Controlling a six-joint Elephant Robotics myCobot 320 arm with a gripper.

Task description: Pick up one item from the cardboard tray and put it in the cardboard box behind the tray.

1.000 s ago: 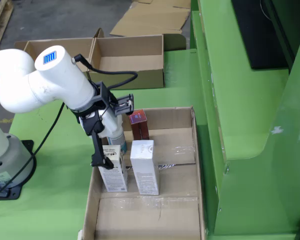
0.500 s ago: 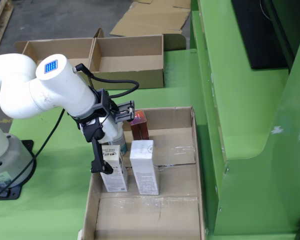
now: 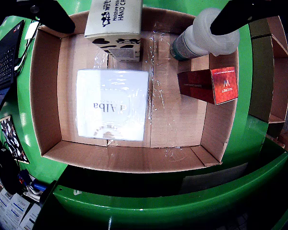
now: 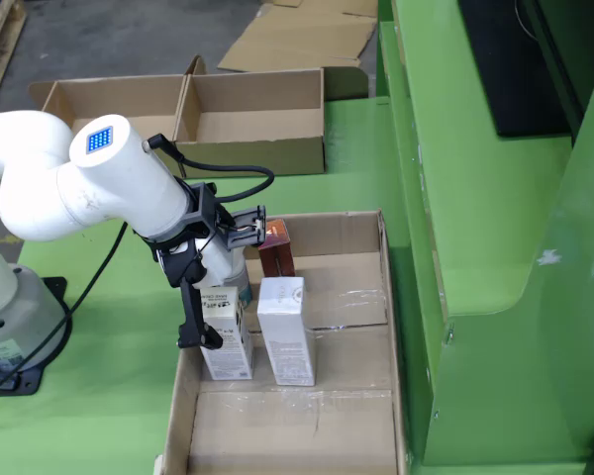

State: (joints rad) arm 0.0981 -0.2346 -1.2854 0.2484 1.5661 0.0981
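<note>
**A:** Start with the biggest thing: the cardboard tray (image 4: 376, 327) fills the lower middle of the fixed view, and the cardboard box (image 4: 262, 119) sits beyond it at the upper left. What's the worry?

**B:** Crowding. The white arm (image 4: 89, 178) comes in from the left of that frame, and the gripper (image 4: 221, 285) hangs over the tray's left wall. In the wrist view its two dark fingers (image 3: 50, 14) are spread wide apart, one in the upper left corner and one in the upper right, gripping nothing.

**A:** So which item is the target?

**B:** My guess is the hand cream carton (image 3: 116, 24), top centre of the wrist view, standing between the fingers. But the pale bottle (image 3: 201, 36) stands just beside it at upper right, under the other finger. If the jaws close as they stand, they may catch both, or tip the bottle into the red box (image 3: 209, 85).

**A:** And the tall white carton (image 3: 113, 105)?

**B:** It's at centre left of the wrist view, close to the hand cream carton. A descent that drifts could knock it over.

**A:** Anything about the tray itself?

**B:** In the fixed view the lower finger looks very near the tray's left wall; I can't tell if it touches. Snagging there could drag the tray.
</note>
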